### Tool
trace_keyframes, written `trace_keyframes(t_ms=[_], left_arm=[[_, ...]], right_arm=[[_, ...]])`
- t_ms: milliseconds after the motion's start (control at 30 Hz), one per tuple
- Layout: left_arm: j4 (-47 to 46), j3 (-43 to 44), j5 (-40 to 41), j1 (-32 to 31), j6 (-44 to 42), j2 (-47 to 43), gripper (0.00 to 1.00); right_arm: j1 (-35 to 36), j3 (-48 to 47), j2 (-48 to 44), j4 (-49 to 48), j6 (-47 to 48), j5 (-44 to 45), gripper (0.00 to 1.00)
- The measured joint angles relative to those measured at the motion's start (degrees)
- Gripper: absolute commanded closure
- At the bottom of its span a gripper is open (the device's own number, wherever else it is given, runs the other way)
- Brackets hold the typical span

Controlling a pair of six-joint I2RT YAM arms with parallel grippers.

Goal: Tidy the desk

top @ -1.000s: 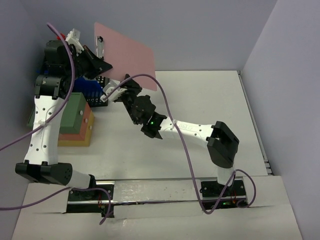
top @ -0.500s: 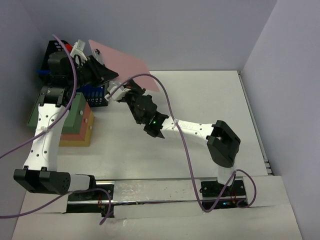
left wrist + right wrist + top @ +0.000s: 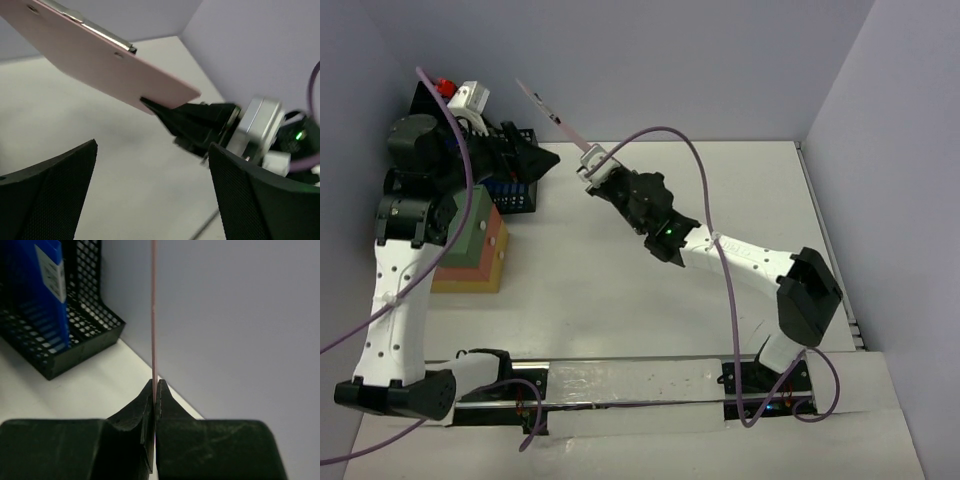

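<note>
A thin pink clipboard (image 3: 556,119) with a metal clip hangs in the air over the back left of the white desk (image 3: 740,190). From above it shows edge-on. My right gripper (image 3: 592,165) is shut on its lower edge. The right wrist view shows the board (image 3: 154,305) as a thin upright line pinched between the closed tips (image 3: 156,382). My left gripper (image 3: 535,160) stands open just left of it, holding nothing. In the left wrist view the wide-apart fingers (image 3: 152,145) frame bare desk, with the pink board (image 3: 100,60) above and clear of them.
A black mesh file holder (image 3: 515,195) with blue books (image 3: 47,295) stands at the back left against the wall. In front of it lies a stack of green, orange and yellow boxes (image 3: 470,245). Lavender walls enclose the desk at the back and both sides.
The left gripper opened and let go of the clipboard. The right gripper shut on its edge, carried it rightward and turned it from flat-on to edge-on.
</note>
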State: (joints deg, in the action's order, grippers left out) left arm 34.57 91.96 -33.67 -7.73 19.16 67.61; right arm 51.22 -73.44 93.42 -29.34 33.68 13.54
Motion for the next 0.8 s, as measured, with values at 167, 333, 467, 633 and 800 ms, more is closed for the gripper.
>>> trace_keyframes(t_ms=[167, 333, 467, 633, 800], left_arm=[[-2.7, -3.4, 1.2, 0.0, -23.8, -9.5, 0.12], [1.7, -4.4, -2.7, -0.1, -59.8, -16.2, 0.01], [4.9, -2.3, -3.2, -0.1, -77.2, -14.3, 0.01], [15.5, 2.2, -4.1, -0.1, -94.6, -7.4, 0.01], [26.5, 9.9, -4.8, -0.1, -101.5, 0.5, 0.01]], right_arm=[[-2.9, 1.5, -3.4, 3.6, -5.3, -9.3, 1.00], [-3.0, 1.6, -4.1, 8.2, -6.5, -17.2, 1.00], [-2.5, 2.7, -4.5, 9.5, -6.9, -20.1, 1.00], [-1.2, 3.0, -5.1, 10.1, -6.0, -20.6, 1.00], [0.3, 3.0, -5.2, 10.1, -4.8, -20.7, 1.00]])
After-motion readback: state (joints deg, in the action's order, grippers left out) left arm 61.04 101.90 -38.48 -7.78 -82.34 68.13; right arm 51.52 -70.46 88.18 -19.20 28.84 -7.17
